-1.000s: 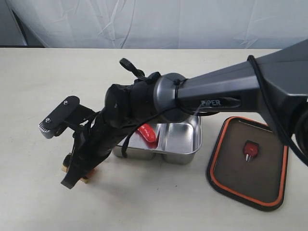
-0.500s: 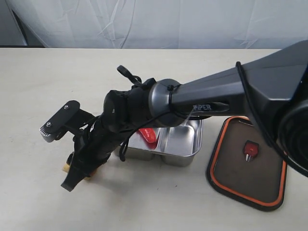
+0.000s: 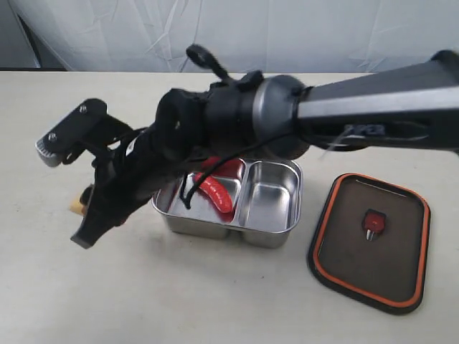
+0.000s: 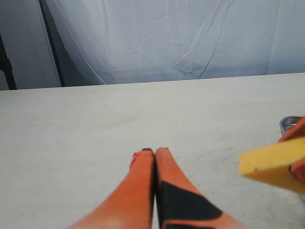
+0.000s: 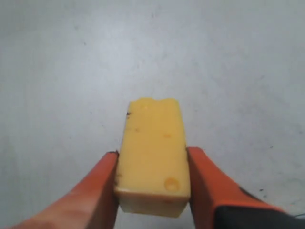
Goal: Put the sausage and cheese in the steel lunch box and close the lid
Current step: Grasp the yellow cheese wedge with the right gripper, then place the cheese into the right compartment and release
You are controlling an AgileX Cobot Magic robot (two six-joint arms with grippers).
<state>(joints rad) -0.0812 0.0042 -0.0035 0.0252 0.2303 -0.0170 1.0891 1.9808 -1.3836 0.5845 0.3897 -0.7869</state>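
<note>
My right gripper (image 3: pixel 90 215) reaches across to the left of the steel lunch box (image 3: pixel 215 228) and is shut on the cheese (image 3: pixel 77 208), held above the table. In the right wrist view the yellow cheese (image 5: pixel 152 152) sits squeezed between both orange fingers (image 5: pixel 95 191). The red sausage (image 3: pixel 215 190) lies in the box's left compartment; the right compartment is bare. The dark lid (image 3: pixel 344 265) lies seal-side up to the right of the box, red valve (image 3: pixel 373 222) at its centre. My left gripper (image 4: pixel 155 153) is shut on nothing, with the cheese (image 4: pixel 271 162) to one side of it.
The right arm's thick dark body (image 3: pixel 237 122) spans the table above the box's back edge. A white cloth backdrop (image 3: pixel 229 32) hangs behind the table. The box's rim (image 4: pixel 289 122) peeks in at the left wrist view's edge.
The right gripper has lifted the cheese off the table and swung up and leftward. The arm has risen off the box, uncovering the sausage and both compartments.
</note>
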